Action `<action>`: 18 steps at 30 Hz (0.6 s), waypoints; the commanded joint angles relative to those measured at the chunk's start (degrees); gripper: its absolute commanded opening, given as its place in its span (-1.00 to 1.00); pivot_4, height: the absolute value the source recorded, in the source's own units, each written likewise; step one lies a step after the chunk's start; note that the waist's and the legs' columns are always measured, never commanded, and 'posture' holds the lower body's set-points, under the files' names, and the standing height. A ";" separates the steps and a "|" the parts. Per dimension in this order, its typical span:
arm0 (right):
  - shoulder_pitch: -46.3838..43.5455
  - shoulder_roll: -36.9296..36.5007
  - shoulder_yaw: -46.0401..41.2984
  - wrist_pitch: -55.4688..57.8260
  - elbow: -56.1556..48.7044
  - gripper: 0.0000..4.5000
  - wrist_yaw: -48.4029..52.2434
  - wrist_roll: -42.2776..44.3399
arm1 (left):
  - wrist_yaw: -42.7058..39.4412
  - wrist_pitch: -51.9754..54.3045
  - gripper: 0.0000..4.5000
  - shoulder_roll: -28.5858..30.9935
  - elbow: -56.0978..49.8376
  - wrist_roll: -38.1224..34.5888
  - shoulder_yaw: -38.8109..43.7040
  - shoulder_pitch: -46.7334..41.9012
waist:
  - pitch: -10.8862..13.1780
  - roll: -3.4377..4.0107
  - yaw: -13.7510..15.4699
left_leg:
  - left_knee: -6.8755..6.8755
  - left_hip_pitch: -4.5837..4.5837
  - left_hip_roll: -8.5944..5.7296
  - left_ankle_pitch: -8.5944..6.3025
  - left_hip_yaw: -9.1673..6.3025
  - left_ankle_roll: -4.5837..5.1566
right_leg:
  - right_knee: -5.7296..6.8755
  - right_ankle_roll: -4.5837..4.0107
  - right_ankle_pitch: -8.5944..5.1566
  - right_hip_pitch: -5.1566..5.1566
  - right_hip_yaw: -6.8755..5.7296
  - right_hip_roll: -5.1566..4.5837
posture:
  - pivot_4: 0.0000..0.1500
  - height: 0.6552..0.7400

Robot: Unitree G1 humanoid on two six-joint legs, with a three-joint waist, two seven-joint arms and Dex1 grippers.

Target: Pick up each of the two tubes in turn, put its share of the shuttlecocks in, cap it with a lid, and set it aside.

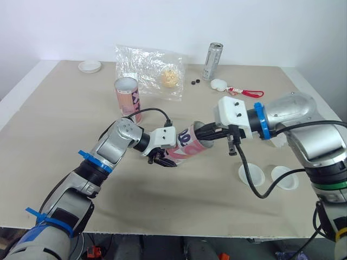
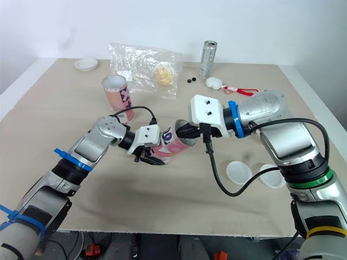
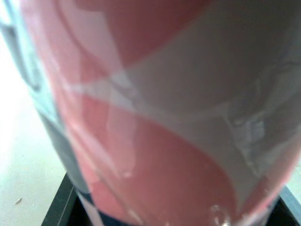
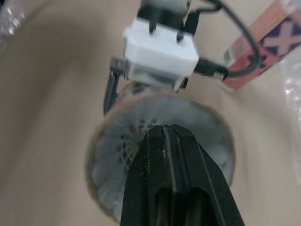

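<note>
Tube loading above the beige desk [image 1: 49, 130].
Your left end effector [image 1: 161, 157] grasps the tilted pink-and-white cardboard tube [image 1: 190, 144]; your right end effector [image 4: 164, 133], clenched, meets the white feathered shuttlecock [image 4: 115, 151] in its mouth.

The upright tube [image 2: 115, 100] bears blue "XX" lettering.

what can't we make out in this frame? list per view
Count of shuttlecocks in the held tube: right wrist view shows white feathers at its mouth; the right pincer blocks the rest.
Print on that tube: blurred, too close in the left wrist view; the left pincer covers part in the head views.
Inside of the upright tube: its wall hides it, head views.
Contents of the plastic bag: yellowish lump, too small to name.
</note>
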 commanded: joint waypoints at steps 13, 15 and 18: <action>-10.02 9.59 10.83 -10.23 12.97 -0.97 12.32 -12.67 | 0.81 0.03 0.07 -1.18 -1.26 -0.55 0.30 -0.70 | 0.00 0.01 -0.06 | -0.01 0.02 0.02 -0.02 -0.02 0.01 | 0.14 0.08 0.06 -0.06 -0.04 0.04 | 1.00 1.00; -10.30 10.88 11.75 -10.95 14.40 -0.97 13.90 -13.80 | 1.00 0.21 0.07 -1.27 -1.58 -0.65 0.33 -0.60 | 0.00 0.01 -0.09 | 0.03 0.04 0.02 -0.02 -0.02 0.01 | 0.20 0.08 0.06 -0.05 -0.05 0.04 | 1.00 1.00; -10.59 12.46 12.73 -12.34 16.98 -0.97 15.43 -15.61 | 1.31 0.28 0.07 -1.38 -1.77 -0.71 0.32 -0.45 | -0.01 0.01 -0.17 | 0.06 0.14 0.02 0.00 -0.01 0.00 | 0.37 0.05 0.05 -0.04 -0.04 0.04 | 1.00 1.00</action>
